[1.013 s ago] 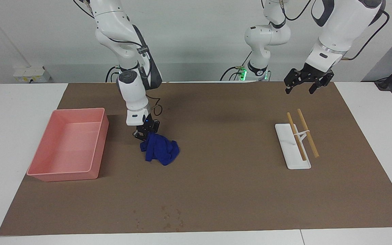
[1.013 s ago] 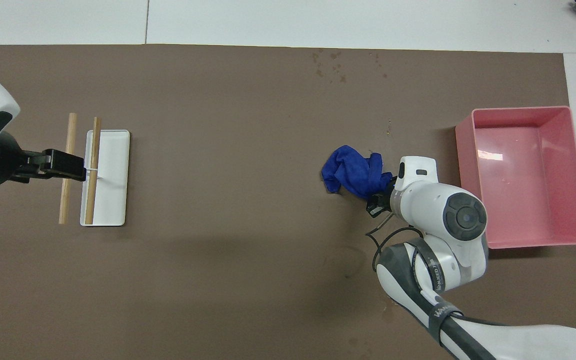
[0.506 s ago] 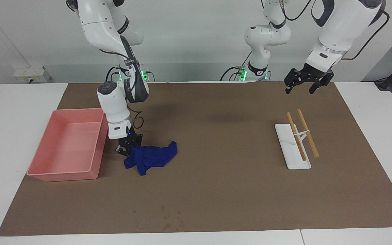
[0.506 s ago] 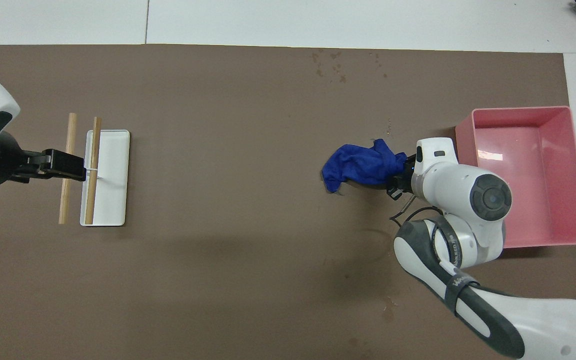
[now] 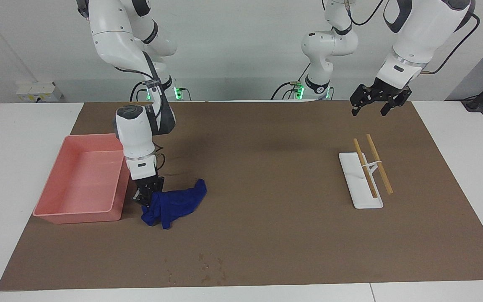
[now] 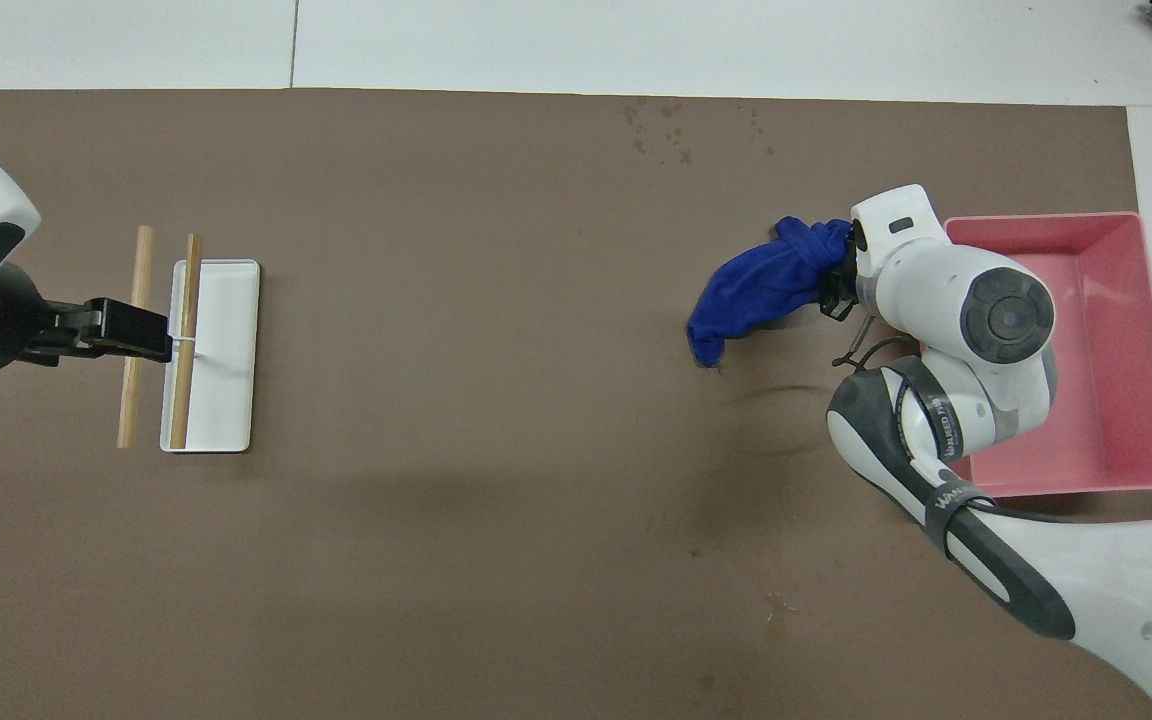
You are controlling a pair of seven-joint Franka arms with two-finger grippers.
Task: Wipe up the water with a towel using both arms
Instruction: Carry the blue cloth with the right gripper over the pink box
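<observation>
The deep-blue towel (image 5: pixel 176 202) (image 6: pixel 761 290) lies stretched out on the brown mat beside the pink tray. My right gripper (image 5: pixel 144 197) (image 6: pixel 836 283) is down low by the tray's wall, shut on the end of the towel closest to the tray. The rest of the cloth trails toward the left arm's end of the table. No water can be clearly made out in either view. My left gripper (image 5: pixel 376 102) (image 6: pixel 121 330) waits open and raised above the mat at the left arm's end, holding nothing.
A pink tray (image 5: pixel 78 214) (image 6: pixel 1056 218) stands at the right arm's end. A white holder (image 5: pixel 361 199) (image 6: pixel 226 390) with two wooden sticks (image 5: pixel 379 165) sits at the left arm's end. Tiny specks (image 5: pixel 210 268) (image 6: pixel 671 125) dot the mat's edge farthest from the robots.
My right gripper has dragged the towel over the mat, away from the robots and up beside the tray, and the cloth has stretched out. The left arm has not moved.
</observation>
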